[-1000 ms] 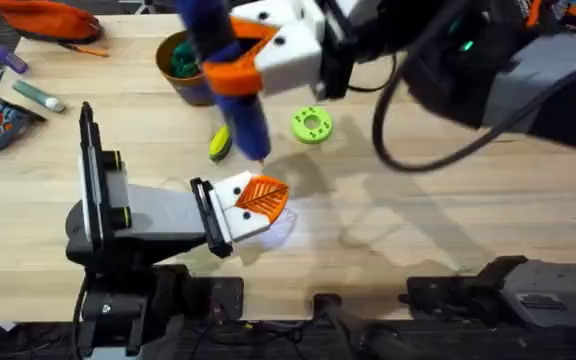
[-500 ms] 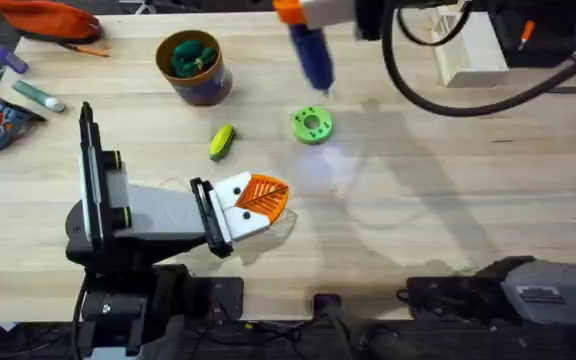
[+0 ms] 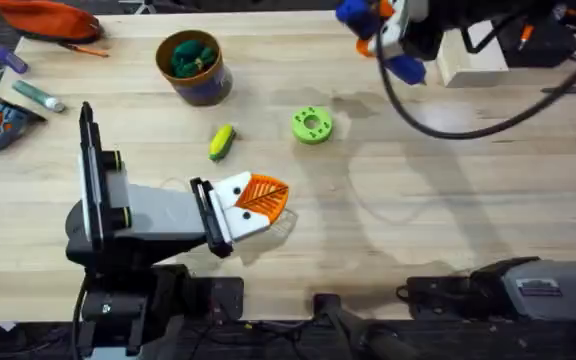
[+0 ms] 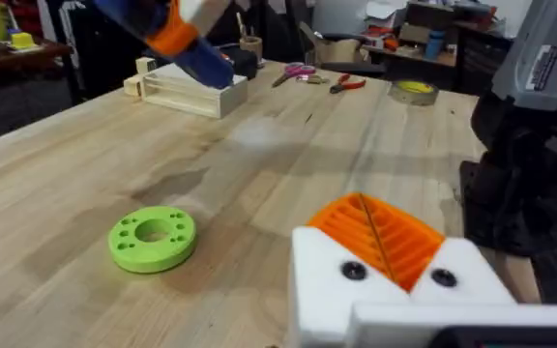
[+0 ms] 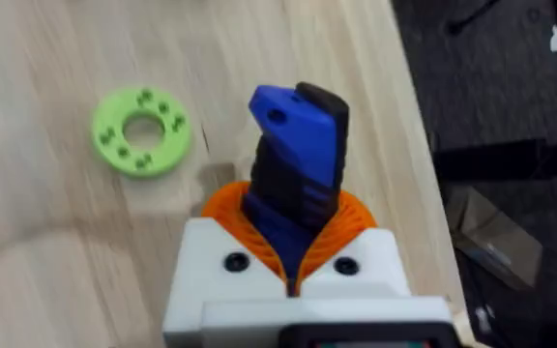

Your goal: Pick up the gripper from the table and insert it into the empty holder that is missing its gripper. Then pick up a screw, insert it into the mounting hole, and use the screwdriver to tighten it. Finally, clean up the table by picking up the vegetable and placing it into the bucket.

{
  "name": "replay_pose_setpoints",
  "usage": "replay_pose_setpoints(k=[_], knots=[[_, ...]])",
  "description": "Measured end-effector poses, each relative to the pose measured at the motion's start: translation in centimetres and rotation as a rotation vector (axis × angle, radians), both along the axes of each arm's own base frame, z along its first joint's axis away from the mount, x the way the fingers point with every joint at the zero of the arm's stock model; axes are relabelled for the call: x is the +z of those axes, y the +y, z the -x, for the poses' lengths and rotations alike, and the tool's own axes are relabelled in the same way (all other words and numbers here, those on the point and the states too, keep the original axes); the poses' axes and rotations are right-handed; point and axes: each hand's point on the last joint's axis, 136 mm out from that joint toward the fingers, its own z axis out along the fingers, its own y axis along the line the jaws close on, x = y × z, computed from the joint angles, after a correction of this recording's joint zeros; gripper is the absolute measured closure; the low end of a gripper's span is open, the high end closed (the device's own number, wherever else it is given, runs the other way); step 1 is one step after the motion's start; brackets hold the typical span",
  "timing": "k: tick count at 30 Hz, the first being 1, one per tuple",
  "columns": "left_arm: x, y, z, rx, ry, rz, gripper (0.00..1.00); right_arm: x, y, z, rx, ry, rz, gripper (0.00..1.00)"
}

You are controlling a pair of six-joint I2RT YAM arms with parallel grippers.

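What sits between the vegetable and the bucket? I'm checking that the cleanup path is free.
Nothing: the overhead view shows bare wood between the vegetable and the bucket. The green ring dish lies off to one side.

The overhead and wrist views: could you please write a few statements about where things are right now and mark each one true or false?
1. The right gripper is shut on the screwdriver. True.
2. The vegetable lies inside the bucket. False: it lies on the table, apart from the bucket.
3. The bucket holds a green leafy toy. True.
4. The green ring-shaped dish sits between the left gripper's fingers. False: it lies on the table beyond the left gripper, whose orange fingers are closed together.
5. The screwdriver lies flat on the table. False: it is held above the table's far side.
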Motion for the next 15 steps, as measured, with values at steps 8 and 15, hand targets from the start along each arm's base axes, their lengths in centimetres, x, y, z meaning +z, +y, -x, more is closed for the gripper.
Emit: replay_pose_setpoints(k=[8, 15], knots=[[0.0, 0.0, 0.0, 0.0, 0.0, 0.0, 0.986, -9.9, -3.4, -1.1, 0.115, 0.117, 0.379, 0.975], [0.0, 0.0, 0.0, 0.0, 0.0, 0.0, 0.986, -14.9, -6.6, -0.7, 0.207, 0.205, 0.632, 0.975]])
